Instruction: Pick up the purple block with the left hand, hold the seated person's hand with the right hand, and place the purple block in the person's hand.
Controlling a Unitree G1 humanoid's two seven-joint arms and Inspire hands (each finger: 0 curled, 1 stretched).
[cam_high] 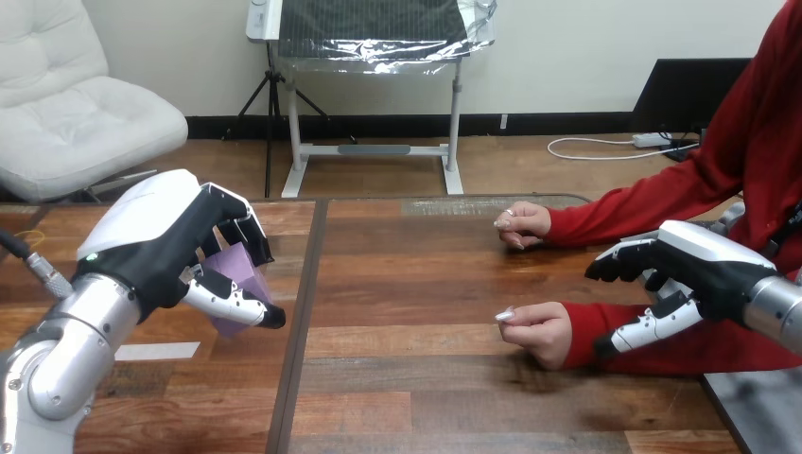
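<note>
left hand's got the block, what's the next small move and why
Probably bring the right hand along the red sleeve to the person's nearer hand and close around it. The left hand already grips the purple block, but the right hand hangs open, holding nothing.

1. Left hand [156,236] was a black body with a smooth, rounded white shell over its back and a small green light [88,255] at the wrist edge.
2. Left thumb [232,303] had white jointed shells and a black tip.
3. Left forearm [95,307] was a silver metal cylinder that ran into a rounded silver elbow housing [47,374].
4. Right hand [705,270] was the same build: black, white shell on top, and a white-segmented right thumb [653,326] with a black tip.
5. Right forearm [780,310] was a silver cylinder.
</note>
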